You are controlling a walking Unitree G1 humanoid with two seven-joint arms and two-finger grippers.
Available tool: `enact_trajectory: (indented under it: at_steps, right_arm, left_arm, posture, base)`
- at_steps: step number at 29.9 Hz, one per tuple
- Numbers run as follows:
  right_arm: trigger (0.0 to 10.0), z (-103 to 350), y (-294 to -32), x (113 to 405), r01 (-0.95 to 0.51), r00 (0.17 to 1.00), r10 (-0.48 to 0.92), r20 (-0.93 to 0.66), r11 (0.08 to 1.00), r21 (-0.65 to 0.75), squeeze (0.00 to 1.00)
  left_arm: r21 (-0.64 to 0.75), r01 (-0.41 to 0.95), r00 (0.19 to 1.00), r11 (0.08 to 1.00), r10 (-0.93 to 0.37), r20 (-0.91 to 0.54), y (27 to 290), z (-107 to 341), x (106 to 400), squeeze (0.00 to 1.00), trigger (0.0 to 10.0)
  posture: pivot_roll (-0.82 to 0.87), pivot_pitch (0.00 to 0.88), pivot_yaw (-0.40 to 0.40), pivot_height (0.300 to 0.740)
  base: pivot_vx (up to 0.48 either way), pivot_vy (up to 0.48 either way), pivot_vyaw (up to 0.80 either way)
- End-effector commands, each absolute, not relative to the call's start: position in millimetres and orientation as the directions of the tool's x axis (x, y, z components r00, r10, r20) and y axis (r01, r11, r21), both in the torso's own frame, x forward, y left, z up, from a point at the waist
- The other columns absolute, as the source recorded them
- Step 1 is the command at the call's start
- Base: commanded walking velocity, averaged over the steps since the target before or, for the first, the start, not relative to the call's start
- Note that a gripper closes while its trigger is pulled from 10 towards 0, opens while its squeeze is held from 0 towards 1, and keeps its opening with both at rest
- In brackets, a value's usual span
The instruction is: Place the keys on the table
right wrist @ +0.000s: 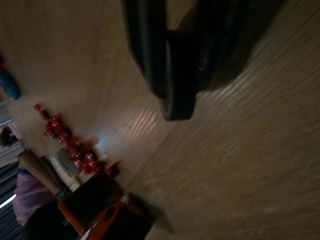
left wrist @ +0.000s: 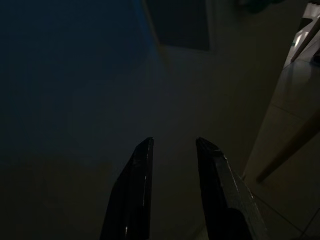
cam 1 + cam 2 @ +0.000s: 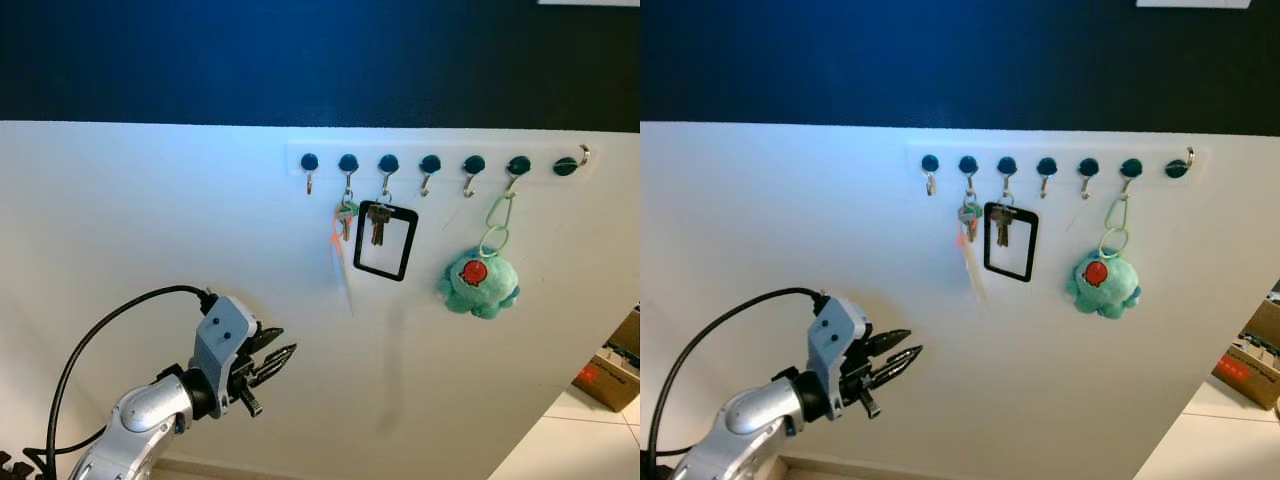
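Note:
Two sets of keys hang from a row of dark hooks [image 3: 430, 163] on the white wall. One set has a green cap [image 3: 345, 216] and a pale strap below it. The other set [image 3: 378, 222] hangs in front of a black rectangular frame [image 3: 385, 242]. My left gripper [image 3: 288, 341] is raised below and to the left of the keys, well apart from them. It points toward the wall, open, with nothing between its fingers [image 2: 142, 165]. In the dim left wrist view the black frame [image 2: 182, 25] is far ahead. My right gripper [image 1: 177, 100] hangs idle over a wooden table.
A teal plush toy [image 3: 479, 283] hangs on a green clip from a hook further right. At the far right, past the wall's edge, are a cardboard box [image 3: 608, 375] and tiled floor [image 3: 570, 440]. The wall's upper part is dark blue.

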State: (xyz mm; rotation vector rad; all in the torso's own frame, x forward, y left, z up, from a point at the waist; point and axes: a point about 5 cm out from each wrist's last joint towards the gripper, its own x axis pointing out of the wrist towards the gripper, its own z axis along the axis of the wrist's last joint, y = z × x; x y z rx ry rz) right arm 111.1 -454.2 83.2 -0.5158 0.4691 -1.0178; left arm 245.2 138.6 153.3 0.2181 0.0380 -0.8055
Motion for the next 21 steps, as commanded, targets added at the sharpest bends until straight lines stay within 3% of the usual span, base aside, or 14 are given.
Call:
enact_trajectory:
  at_steps: [1,2,7,8,14,18,20,21]
  right_arm:
    - [10.0,70,-450,108,0.656,0.437,-0.879,-0.190,0.456,-0.602,0.69]
    - [10.0,68,-449,109,0.658,0.435,-0.879,-0.198,0.460,-0.596,1.00]
    - [10.0,68,-451,109,0.680,0.419,-0.891,-0.172,0.434,-0.591,1.00]
    - [10.0,81,-454,111,0.729,0.417,-0.907,-0.067,0.377,-0.571,0.02]
    - [10.0,118,-451,125,0.790,0.477,-0.854,0.209,0.312,-0.528,0.00]
    - [10.0,141,-450,131,0.825,0.463,-0.819,0.340,0.257,-0.504,0.00]
    - [10.0,144,-449,133,0.832,0.465,-0.812,0.351,0.266,-0.486,0.00]
    - [10.0,147,-444,141,0.837,0.504,-0.790,0.347,0.348,-0.423,0.00]
  left_arm:
    - [0.173,0.719,0.694,0.673,-0.708,-0.132,140,148,245,0.00,10.0]
    - [0.175,0.718,0.695,0.674,-0.707,-0.132,140,148,245,0.00,10.0]
    - [0.177,0.716,0.697,0.675,-0.704,-0.133,141,148,245,0.00,10.0]
    - [0.177,0.714,0.699,0.677,-0.702,-0.135,141,147,245,0.00,10.0]
    - [0.180,0.709,0.704,0.682,-0.698,-0.129,141,148,246,0.00,10.0]
    - [0.180,0.702,0.711,0.689,-0.693,-0.119,140,149,247,0.00,10.0]
    - [0.179,0.702,0.711,0.690,-0.693,-0.118,140,149,247,0.00,10.0]
    - [0.177,0.701,0.712,0.690,-0.693,-0.117,139,149,247,0.00,10.0]
  posture:
    - [-0.07,0.059,0.039,0.740]
    - [-0.07,0.059,0.039,0.740]
    - [-0.06,0.057,0.041,0.740]
    - [-0.06,0.057,0.040,0.740]
    - [-0.06,0.057,0.040,0.740]
    - [-0.06,0.061,0.038,0.740]
    - [-0.06,0.061,0.038,0.740]
    - [-0.07,0.065,0.036,0.740]
  base:
    - [0.000,0.000,0.00]
    - [0.000,0.000,0.00]
    - [0.000,0.000,0.00]
    - [0.000,0.000,0.00]
    - [0.000,0.000,0.00]
    - [0.000,0.000,0.00]
    - [0.000,0.000,0.00]
    - [0.000,0.000,0.00]
